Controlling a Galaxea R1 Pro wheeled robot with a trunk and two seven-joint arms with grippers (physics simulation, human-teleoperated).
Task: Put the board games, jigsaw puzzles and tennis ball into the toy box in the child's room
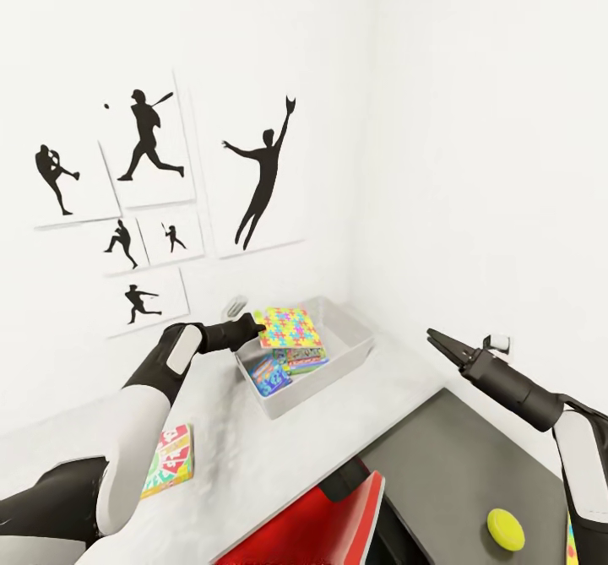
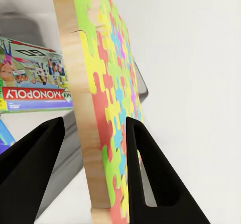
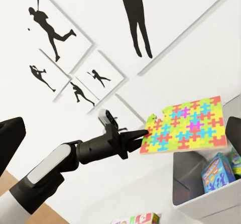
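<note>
My left gripper (image 1: 256, 328) is shut on the edge of a jigsaw puzzle (image 1: 291, 327), holding it roughly flat just above the light-grey toy box (image 1: 359, 354) at the table's far end. In the left wrist view the puzzle (image 2: 108, 108) stands between the two fingers (image 2: 150, 174). Inside the box lie a green-edged Monopoly board game (image 2: 35, 83) and a small blue one (image 1: 270, 375). A yellow-edged board game (image 1: 169, 461) lies on the white table (image 1: 253, 455) near my left arm. The tennis ball (image 1: 505, 529) rests on the dark-grey cabinet section. My right gripper (image 1: 432, 339) hovers open, off to the box's right.
A red chair (image 1: 312, 523) stands at the table's near edge. Baseball-player silhouette pictures (image 1: 148, 134) hang on the wall behind the box. A strip of colourful puzzle pattern (image 1: 572, 544) shows beside my right forearm. The room's corner closes in right behind the toy box.
</note>
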